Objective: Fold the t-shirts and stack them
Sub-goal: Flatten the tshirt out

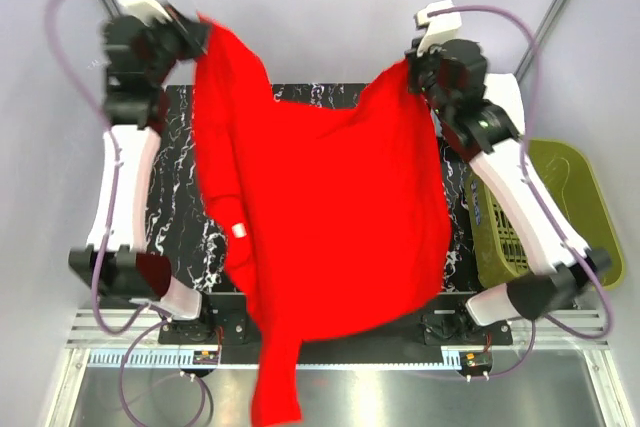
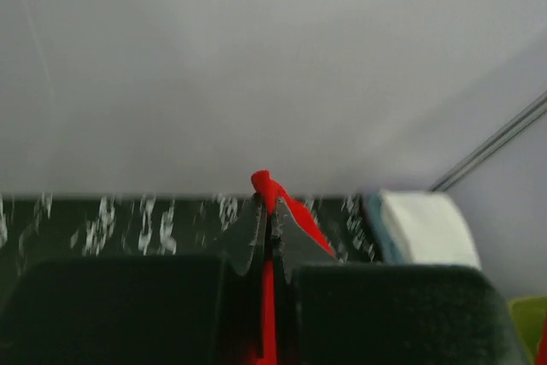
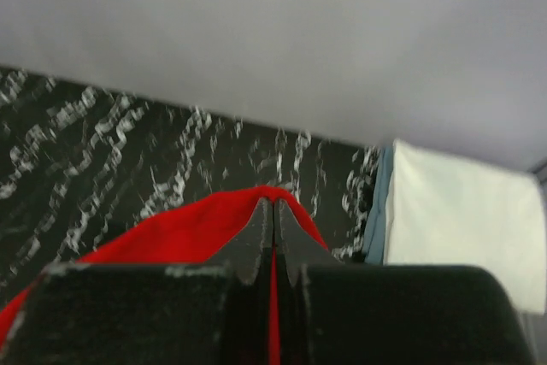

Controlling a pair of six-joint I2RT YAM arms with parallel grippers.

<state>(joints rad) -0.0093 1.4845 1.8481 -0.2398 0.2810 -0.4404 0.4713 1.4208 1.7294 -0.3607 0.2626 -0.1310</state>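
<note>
Red t-shirt (image 1: 320,217) hung spread above the black marbled tabletop (image 1: 175,202), one sleeve trailing past the near edge. Left end effector (image 1: 195,35) was clenched on one upper corner, right end effector (image 1: 412,67) on the other. Folded white t-shirt (image 3: 461,228) lay on a pale blue one (image 3: 379,203) at the tabletop's right side.

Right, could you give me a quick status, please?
Left gripper and right gripper shut on red t-shirt, lifted over table. Folded white t-shirt at table's right end. Nothing seen blocking.
</note>
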